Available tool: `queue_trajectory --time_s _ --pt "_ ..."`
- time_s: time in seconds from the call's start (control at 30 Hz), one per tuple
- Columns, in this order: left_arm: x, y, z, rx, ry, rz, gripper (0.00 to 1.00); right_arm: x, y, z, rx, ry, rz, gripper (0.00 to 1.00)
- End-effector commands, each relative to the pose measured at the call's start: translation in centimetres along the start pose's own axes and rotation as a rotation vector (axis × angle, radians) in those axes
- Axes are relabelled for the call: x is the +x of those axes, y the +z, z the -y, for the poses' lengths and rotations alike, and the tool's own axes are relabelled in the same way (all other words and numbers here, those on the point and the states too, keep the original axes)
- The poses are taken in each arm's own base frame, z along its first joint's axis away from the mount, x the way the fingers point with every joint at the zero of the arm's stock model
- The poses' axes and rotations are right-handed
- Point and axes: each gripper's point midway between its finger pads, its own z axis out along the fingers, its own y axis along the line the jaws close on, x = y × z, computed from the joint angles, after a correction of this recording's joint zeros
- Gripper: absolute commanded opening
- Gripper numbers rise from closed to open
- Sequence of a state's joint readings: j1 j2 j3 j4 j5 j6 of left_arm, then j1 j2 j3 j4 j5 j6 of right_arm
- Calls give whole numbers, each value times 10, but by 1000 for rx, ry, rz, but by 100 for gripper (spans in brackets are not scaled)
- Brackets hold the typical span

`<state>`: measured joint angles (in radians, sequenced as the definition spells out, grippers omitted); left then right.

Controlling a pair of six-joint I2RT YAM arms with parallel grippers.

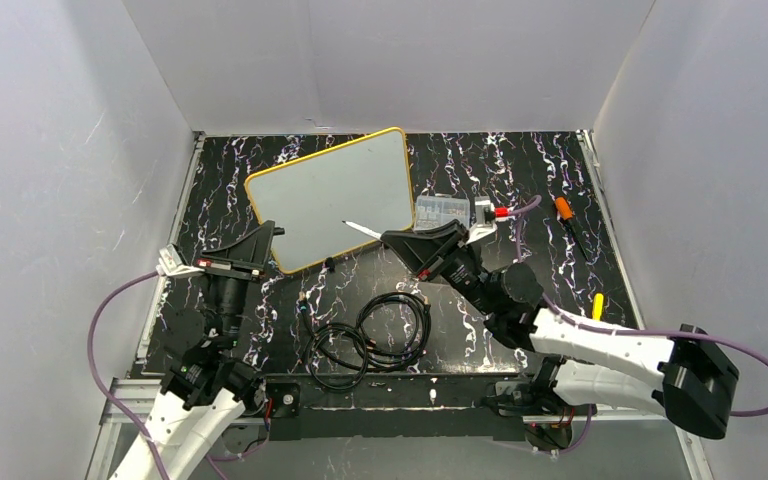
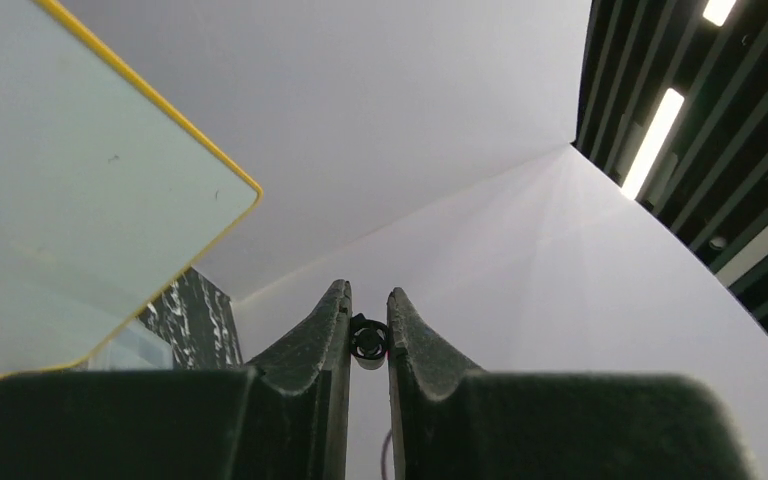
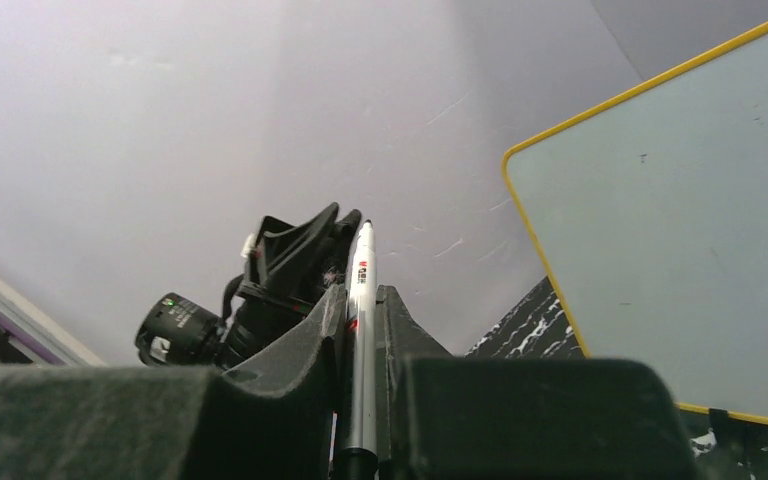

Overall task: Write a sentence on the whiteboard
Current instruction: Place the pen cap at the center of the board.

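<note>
Underneath, a black tabletop (image 1: 560, 270) veined with white sits between plain white walls (image 1: 60, 150). Back and left of centre is the whiteboard (image 1: 335, 195), pale-faced, yellow-rimmed and round-cornered. The right gripper (image 1: 392, 238) clamps a white marker (image 1: 362, 230) over the board's near part, while the left gripper (image 1: 270, 233), by its left edge, is closed.

Black white-veined worktop (image 1: 560, 275) carrying whiteboard (image 1: 332, 195), sitting far centre, turned at angle. Clear compartment box (image 1: 442, 210) lying just right of it. Orange-handled tool (image 1: 566, 214) lying far right, yellow piece (image 1: 597, 305) lying nearer. Black cable coils (image 1: 370, 338) lying near front edge, centre.
</note>
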<state>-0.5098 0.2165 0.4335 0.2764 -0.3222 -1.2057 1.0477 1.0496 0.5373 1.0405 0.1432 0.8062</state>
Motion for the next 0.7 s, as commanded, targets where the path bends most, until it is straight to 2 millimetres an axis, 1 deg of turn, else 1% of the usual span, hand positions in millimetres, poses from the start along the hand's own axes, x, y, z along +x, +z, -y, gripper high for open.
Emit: queue_trajectory --time_s 0.0,0.03,0.13,0.2,0.27,0.33,0.43,0.5,0.67 --pt "-20 -3 18 -18 196 38 0 -13 -6 7 70 -92 19 1" --pt "-15 -4 13 -51 279 -11 0 -14 -8 10 101 -119 3 1" --pt "14 -11 -28 -226 546 -266 0 -21 -13 20 196 -221 -39 1" --pt "37 -19 -59 -304 675 -462 0 -24 -20 30 264 -283 -72 1" --pt "62 -23 -83 -325 729 -628 0 -26 -27 39 326 -339 -103 1" --pt "87 -30 -100 -316 733 -781 0 -26 -34 46 375 -368 -138 1" --pt "106 -37 -125 -347 781 -931 0 -29 -42 49 408 -385 -151 1" --pt "112 -40 -137 -366 844 -1000 0 -29 -47 52 425 -395 -157 1" --pt "127 -53 -180 -468 976 -1184 0 -23 -53 61 442 -419 -186 1"
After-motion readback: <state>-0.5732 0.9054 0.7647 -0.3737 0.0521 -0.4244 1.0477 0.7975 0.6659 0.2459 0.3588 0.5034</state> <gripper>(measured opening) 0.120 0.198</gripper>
